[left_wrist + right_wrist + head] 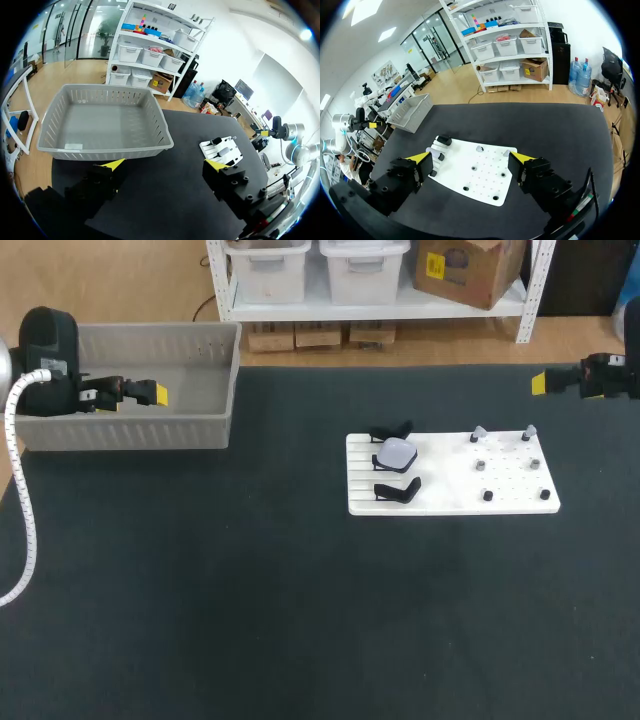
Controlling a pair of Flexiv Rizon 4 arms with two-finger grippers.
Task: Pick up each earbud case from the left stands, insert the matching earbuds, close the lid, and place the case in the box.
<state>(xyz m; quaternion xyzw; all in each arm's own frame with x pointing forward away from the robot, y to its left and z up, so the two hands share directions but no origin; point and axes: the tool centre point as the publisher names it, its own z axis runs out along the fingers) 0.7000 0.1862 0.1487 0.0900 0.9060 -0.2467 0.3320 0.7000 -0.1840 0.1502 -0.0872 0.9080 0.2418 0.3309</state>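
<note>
A white board (510, 480) lies right of the table's middle. On its left side a pale earbud case (398, 453) sits on a stand, with an empty black stand (390, 432) behind it and another (397, 490) in front. Small earbuds (479, 433) stand on pegs on the board's right half. My left gripper (155, 394) hangs open in front of the grey box (225, 400), far left of the board. In its wrist view the left gripper (165, 165) holds nothing. My right gripper (540, 383) is open at the far right; the right gripper (470, 159) faces the board (485, 165).
The grey slotted box (107, 120) stands at the table's back left corner, with nothing visible inside it. The board (222, 150) is the only other thing on the black tabletop (250, 590).
</note>
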